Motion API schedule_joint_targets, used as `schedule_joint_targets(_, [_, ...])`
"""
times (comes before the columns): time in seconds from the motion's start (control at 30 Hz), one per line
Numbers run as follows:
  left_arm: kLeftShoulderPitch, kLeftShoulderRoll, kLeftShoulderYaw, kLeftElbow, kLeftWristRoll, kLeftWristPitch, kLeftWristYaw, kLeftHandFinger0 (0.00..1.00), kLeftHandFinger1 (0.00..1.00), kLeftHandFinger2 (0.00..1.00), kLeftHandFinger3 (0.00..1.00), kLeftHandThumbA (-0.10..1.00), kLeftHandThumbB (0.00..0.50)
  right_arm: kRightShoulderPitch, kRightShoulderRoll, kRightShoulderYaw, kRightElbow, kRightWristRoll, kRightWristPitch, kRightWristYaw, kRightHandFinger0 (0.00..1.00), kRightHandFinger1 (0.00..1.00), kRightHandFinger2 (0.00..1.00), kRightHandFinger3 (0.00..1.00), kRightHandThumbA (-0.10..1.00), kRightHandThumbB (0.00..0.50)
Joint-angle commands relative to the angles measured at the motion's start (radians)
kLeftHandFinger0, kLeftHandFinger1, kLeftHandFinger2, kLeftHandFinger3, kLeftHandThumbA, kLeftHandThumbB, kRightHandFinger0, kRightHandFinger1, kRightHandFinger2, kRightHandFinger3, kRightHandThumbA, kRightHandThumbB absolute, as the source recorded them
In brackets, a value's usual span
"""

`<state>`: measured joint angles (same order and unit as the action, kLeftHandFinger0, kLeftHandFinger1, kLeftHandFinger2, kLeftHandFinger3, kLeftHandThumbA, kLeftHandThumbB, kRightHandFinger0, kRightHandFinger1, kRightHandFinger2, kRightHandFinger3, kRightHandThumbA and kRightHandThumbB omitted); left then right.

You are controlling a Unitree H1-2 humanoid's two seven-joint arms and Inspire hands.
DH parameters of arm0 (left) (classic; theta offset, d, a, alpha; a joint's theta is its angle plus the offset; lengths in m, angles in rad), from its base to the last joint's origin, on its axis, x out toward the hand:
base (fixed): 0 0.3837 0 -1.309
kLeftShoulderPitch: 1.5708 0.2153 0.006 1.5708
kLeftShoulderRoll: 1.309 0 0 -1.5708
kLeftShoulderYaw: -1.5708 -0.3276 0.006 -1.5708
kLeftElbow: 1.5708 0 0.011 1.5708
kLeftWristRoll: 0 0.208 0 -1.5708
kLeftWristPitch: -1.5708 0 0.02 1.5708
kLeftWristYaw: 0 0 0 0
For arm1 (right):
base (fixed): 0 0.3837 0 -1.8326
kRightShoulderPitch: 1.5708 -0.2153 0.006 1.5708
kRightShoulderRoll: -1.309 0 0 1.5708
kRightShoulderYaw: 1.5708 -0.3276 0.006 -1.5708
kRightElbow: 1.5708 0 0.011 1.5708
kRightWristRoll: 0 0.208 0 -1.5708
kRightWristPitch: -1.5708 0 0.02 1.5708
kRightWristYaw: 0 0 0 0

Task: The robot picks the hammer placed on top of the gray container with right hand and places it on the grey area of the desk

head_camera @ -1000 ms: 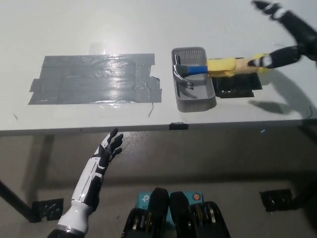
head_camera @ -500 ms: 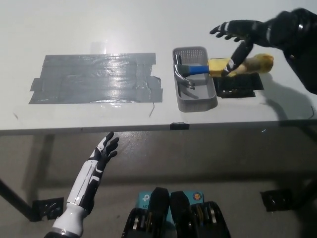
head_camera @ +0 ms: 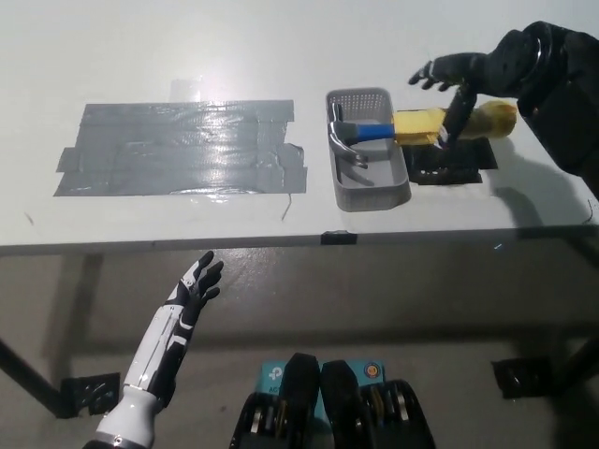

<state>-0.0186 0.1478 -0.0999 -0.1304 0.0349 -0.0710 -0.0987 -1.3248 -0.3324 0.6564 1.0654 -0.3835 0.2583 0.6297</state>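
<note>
The black right hand, fingers spread wide (gripping nothing), hovers over the hammer handle.

right arm cut off at right edge, hammer handle partly hidden (behind black fingers)

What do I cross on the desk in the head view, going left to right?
Grey tape patch → gray container with the hammer head resting in it → hammer's yellow handle → black right hand spread open over the handle.
</note>
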Motion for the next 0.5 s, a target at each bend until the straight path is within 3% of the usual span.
schedule_joint_targets(0.0, [0.000, 0.016, -0.001, -0.032, 0.003, -0.027, -0.022, 1.00, 1.00, 1.00, 1.00, 0.98, 0.130, -0.082, 0.007, 0.006, 0.020, -0.070, -0.028, -0.043, 1.00, 1.00, 1.00, 1.00, 0.99, 0.321])
schedule_joint_targets(0.23, [-0.004, 0.023, -0.001, -0.027, -0.002, -0.034, -0.026, 1.00, 1.00, 1.00, 1.00, 0.98, 0.125, -0.110, 0.007, -0.013, 0.076, -0.074, -0.068, -0.032, 1.00, 1.00, 1.00, 1.00, 1.00, 0.279])
schedule_joint_targets(0.47, [-0.002, 0.019, -0.009, -0.021, -0.007, -0.031, -0.030, 1.00, 1.00, 1.00, 1.00, 0.98, 0.138, -0.083, 0.006, -0.015, 0.073, -0.095, -0.078, -0.035, 1.00, 1.00, 1.00, 1.00, 0.99, 0.290])
